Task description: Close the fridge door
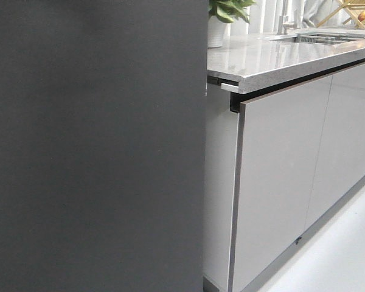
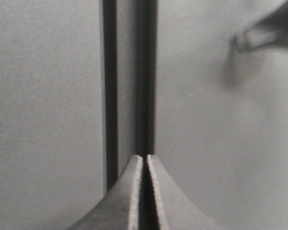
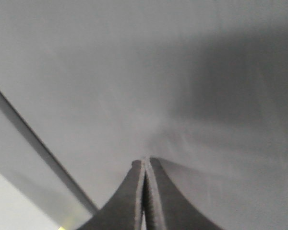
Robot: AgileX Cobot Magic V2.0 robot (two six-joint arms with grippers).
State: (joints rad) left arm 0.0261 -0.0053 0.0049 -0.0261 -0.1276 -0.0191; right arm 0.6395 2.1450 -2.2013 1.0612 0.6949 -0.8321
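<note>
Across the left half of the front view, the fridge door [image 1: 97, 146] fills the frame from top to bottom, its matte dark grey outer face turned to the camera and its right edge running straight down beside the kitchen cabinets. Seen from the left wrist, the left gripper [image 2: 144, 160] has its two fingers pressed together with only a hairline slit between them, holding nothing, their tips set at a dark vertical seam [image 2: 146, 76] between grey panels. Seen from the right wrist, the right gripper [image 3: 145, 163] is likewise closed and empty, its tips resting at or just off a plain grey surface; contact cannot be judged. Just right of the door stand glossy light grey cabinet fronts [image 1: 280, 182] under a speckled grey stone countertop [image 1: 274, 58]. On the countertop's near end sits a white pot with a green plant [image 1: 222, 21], with a sink [image 1: 325, 38] further along and pale floor [image 1: 340, 255] below the cabinets.
</note>
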